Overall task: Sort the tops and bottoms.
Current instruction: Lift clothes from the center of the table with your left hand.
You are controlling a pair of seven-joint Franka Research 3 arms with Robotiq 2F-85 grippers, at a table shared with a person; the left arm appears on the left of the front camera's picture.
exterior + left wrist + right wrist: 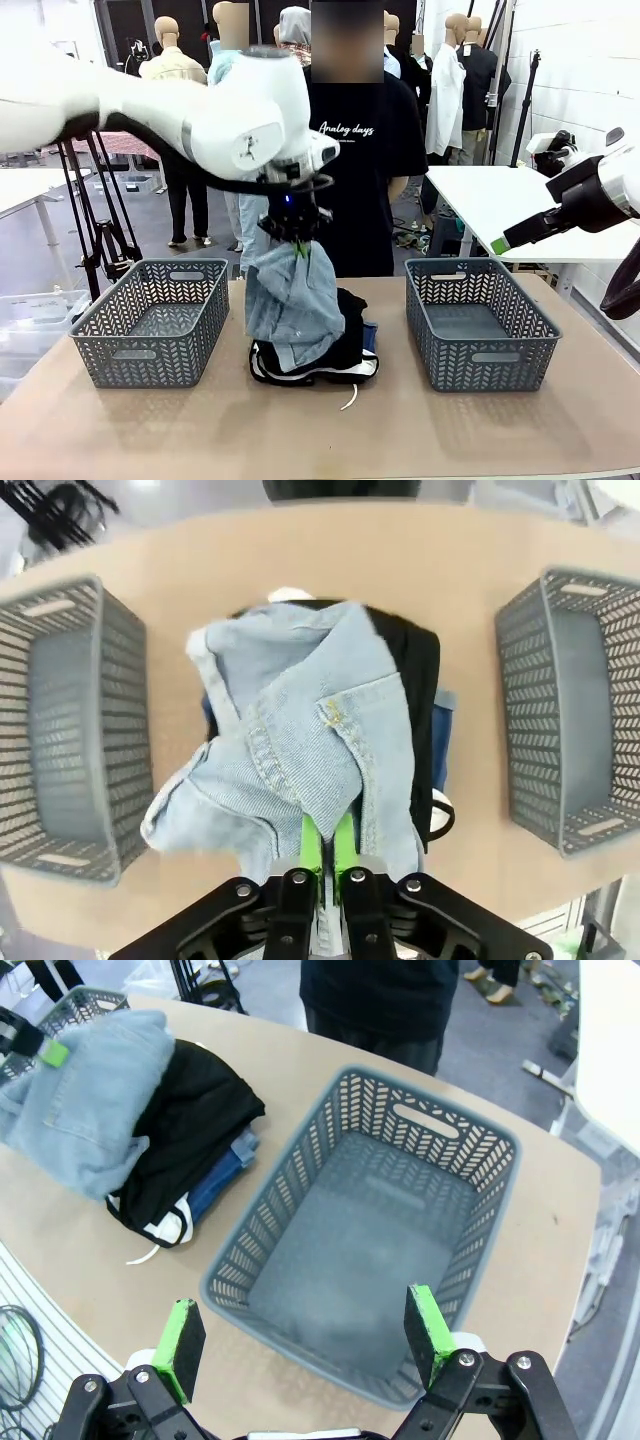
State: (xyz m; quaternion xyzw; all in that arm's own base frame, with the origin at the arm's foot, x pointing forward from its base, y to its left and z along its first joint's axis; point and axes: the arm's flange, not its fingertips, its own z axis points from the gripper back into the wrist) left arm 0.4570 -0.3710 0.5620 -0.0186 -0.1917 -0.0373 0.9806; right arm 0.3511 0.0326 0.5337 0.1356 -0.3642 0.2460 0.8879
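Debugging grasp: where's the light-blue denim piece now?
Front view, table centre: the denim piece hangs from the shut left gripper, lower end on the clothes pile, between the left basket and the right basket.

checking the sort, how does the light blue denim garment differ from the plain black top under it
The light blue denim garment hangs from the shut left gripper; the plain black top lies heaped below, ungripped. The denim shows stitched seams; the black top looks plain. Both are outside the grey lattice baskets.
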